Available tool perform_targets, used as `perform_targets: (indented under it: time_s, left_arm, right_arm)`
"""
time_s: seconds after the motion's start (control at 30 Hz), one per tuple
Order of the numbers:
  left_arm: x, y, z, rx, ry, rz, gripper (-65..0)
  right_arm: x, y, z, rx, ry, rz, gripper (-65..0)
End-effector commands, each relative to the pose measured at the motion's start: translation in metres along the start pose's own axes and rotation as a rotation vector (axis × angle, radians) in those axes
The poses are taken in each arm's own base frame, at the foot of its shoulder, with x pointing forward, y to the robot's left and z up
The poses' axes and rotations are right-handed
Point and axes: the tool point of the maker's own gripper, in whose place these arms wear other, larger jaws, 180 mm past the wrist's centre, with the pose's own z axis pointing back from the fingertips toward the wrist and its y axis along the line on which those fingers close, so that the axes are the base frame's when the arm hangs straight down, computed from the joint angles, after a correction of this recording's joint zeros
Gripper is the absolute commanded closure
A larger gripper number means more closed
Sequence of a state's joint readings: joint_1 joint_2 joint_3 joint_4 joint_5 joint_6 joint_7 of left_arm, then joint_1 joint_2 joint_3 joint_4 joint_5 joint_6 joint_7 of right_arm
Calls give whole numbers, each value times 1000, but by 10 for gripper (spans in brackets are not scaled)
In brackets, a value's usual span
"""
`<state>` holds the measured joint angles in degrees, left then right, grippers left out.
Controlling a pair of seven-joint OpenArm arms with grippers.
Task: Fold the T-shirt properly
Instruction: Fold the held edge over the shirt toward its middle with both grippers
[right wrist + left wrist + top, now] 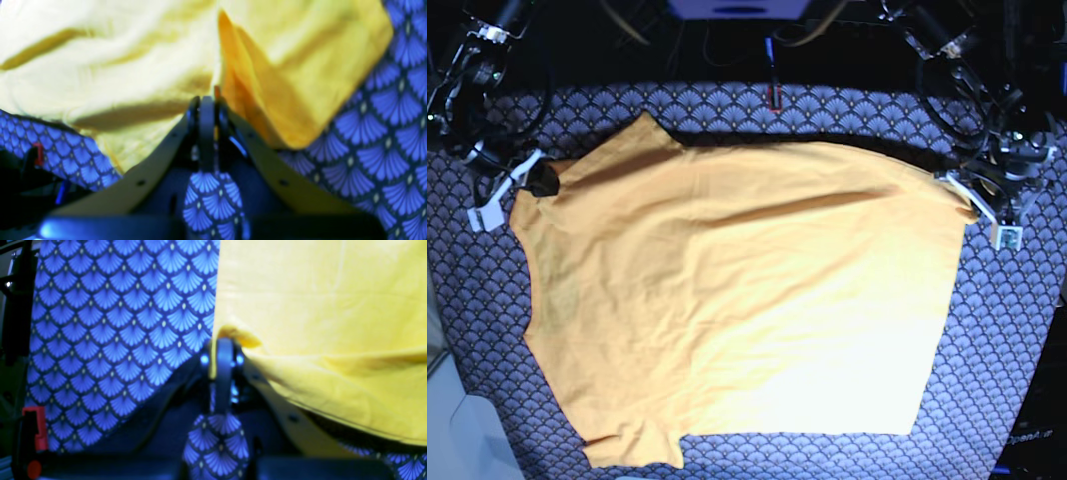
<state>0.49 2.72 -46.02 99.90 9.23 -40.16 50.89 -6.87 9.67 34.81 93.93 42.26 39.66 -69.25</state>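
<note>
Left fingers (224, 351) closed, pinching a small bunch of the T-shirt's (320, 306) edge at centre frame in the left wrist view; the fabric rises from that pinch in a ridge towards the lower right. Right fingers (206, 106) likewise pressed together, with a fold of yellow cloth caught at their tips in mid-frame of the right wrist view.

In the base view, left gripper (987, 212) at the right edge of the garment, right gripper (527, 180) at the upper left, beside a sleeve. T-shirt (727, 310) spread almost flat across the middle of the frame, covering most of the patterned cloth (1007, 330) on the tabletop. Top edge held well up, a shadow beneath it.

No fold made yet, by the look of it: garment opened out and gripped at two far corners only. Every fold apparently left to do, sleeves and body alike.
</note>
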Motion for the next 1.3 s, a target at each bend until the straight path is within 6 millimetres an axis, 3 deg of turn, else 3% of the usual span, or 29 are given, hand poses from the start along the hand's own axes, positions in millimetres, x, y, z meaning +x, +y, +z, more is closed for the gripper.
perform_targets:
  time_s: [0.0,0.2,0.53,0.73,0.8,1.0,1.27]
  left_arm:
    - [23,6,4,16,-70,-3,0]
    - [42,9,3,23,-106,1,0]
    - [62,9,-2,66,-93,-93,0]
    - [66,10,-2,68,-102,-93,0]
    - [78,12,-2,73,-126,-88,0]
    - [97,19,-15,75,-127,-82,0]
    - [126,16,-46,48,-130,-83,0]
  right_arm:
    - [12,-1,5,-2,-32,26,0]
    - [30,5,0,15,-47,77,0]
    - [69,36,-15,100,-52,313,0]
    - [94,40,-16,102,-62,403,0]
    - [106,43,-16,97,-73,433,0]
    - [129,40,-24,-1,-45,557,0]
    - [153,20,-32,-61,-45,541,0]
